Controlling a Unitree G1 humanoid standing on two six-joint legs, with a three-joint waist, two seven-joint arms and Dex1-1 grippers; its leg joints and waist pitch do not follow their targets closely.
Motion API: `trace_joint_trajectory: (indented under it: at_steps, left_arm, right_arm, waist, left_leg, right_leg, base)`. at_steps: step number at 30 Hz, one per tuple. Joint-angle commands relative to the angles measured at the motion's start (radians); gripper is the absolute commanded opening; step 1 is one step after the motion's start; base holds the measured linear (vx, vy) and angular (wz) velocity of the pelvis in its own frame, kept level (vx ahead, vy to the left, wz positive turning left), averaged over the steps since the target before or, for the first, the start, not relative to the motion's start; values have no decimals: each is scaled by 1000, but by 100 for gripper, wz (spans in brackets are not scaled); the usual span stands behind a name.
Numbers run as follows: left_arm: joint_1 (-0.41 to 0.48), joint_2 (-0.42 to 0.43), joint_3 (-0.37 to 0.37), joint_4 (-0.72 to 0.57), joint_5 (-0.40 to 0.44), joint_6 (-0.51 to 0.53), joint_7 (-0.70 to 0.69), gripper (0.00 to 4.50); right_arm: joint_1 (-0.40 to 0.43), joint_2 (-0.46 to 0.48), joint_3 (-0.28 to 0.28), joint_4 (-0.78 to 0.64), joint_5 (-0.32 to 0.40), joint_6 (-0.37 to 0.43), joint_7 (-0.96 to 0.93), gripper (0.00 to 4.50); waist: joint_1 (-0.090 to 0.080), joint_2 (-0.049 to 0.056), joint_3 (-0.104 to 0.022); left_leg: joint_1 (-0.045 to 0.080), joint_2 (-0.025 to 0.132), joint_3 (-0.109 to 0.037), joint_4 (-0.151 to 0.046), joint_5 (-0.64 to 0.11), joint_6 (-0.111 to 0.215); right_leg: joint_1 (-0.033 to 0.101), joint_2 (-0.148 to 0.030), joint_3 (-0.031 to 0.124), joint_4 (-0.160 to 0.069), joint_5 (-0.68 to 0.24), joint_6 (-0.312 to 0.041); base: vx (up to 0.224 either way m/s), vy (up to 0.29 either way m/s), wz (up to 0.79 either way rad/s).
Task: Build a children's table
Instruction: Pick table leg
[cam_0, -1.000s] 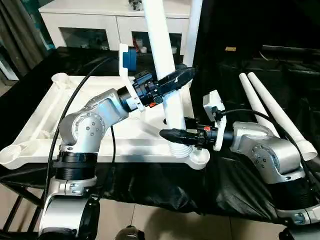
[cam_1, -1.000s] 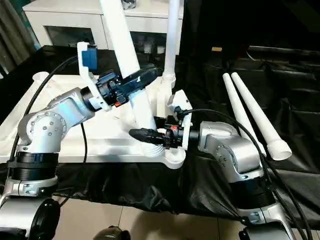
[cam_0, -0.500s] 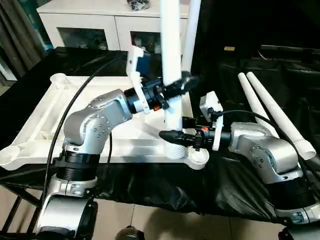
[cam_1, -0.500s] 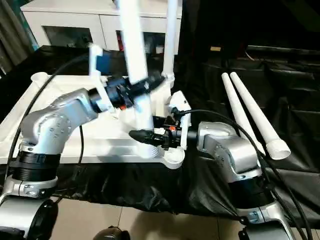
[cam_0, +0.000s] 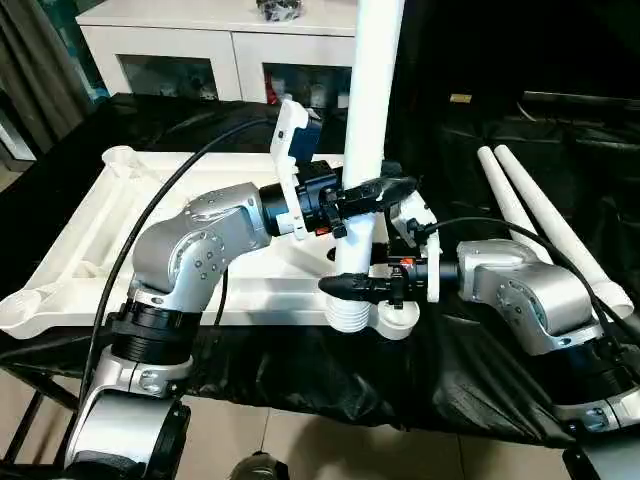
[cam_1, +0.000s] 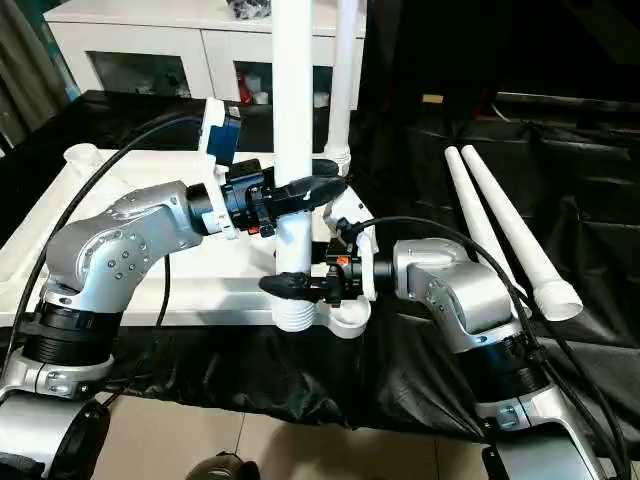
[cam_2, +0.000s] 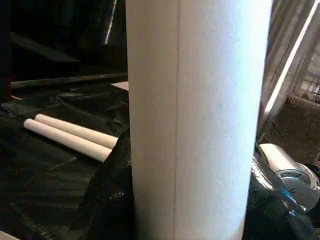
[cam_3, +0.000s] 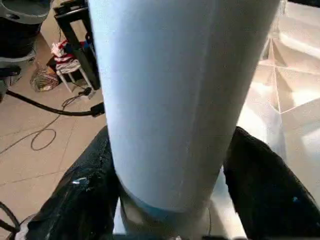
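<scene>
Your left gripper (cam_0: 375, 190) has its black fingers closed around the upright round white plastic leg (cam_0: 368, 120), and your right gripper (cam_0: 352, 287) clasps the same leg lower down, just above its ribbed threaded end at the corner socket. That socket belongs to the upturned square white ribbed table top (cam_0: 100, 215), lying on the black-draped surface (cam_0: 450, 370). Two spare white tapered legs (cam_0: 545, 225) lie well apart from it, right of your right arm.

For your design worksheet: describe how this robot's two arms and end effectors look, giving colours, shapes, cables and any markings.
Both arms have rounded silver metal housings with circular joint caps ringed by small screws, and black bands between segments. Black cables loop along each arm. The left end effector and right end effector each have two black tapered fingers, small red details at the wrist, and a white bracket; the left bracket carries a blue module.
</scene>
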Motion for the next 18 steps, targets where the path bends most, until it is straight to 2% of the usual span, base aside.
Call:
trace_joint_trajectory:
  at_steps: [1,8,9,12,15,18]
  left_arm:
    - [-16,4,-9,-26,2,1,-7,182]
    - [-20,-3,-6,-19,-1,1,-6,182]
    - [-21,-7,-7,-18,-3,1,-6,182]
    - [-23,-9,-9,-16,-2,0,-6,182]
    - [-25,-8,-10,-10,1,-3,-8,182]
    - [-25,-5,-11,-7,3,-3,-11,182]
  right_arm:
    - [-22,-5,8,8,7,7,11,305]
    - [-17,-1,4,3,18,19,23,305]
    - [-16,2,2,3,18,22,23,277]
    - [-16,5,2,5,17,22,23,270]
    - [-17,8,1,10,16,21,23,227]
    - [-18,8,-1,12,16,22,23,217]
  waist:
    - [-2,-20,-77]
    - [-2,-20,-76]
    - [-2,-19,-77]
    - [-2,-19,-77]
    - [-2,-17,-77]
    - [-2,-18,-78]
  left_leg:
    - [29,56,-29,-66,-143,17]
    - [28,55,-29,-65,-145,14]
    - [29,55,-29,-65,-145,14]
    - [28,55,-29,-65,-145,14]
    - [28,55,-30,-65,-145,15]
    - [28,55,-30,-65,-142,16]
  right_leg:
    - [45,-63,44,-62,-182,-201]
    - [46,-62,44,-62,-184,-200]
    - [46,-63,44,-62,-184,-200]
    - [46,-62,44,-62,-179,-202]
    - [46,-62,44,-61,-178,-203]
    - [46,-62,44,-61,-170,-205]
  base:
    - [0,0,0]
    - [0,0,0]
    - [0,0,0]
    - [0,0,0]
    - [0,0,0]
    - [0,0,0]
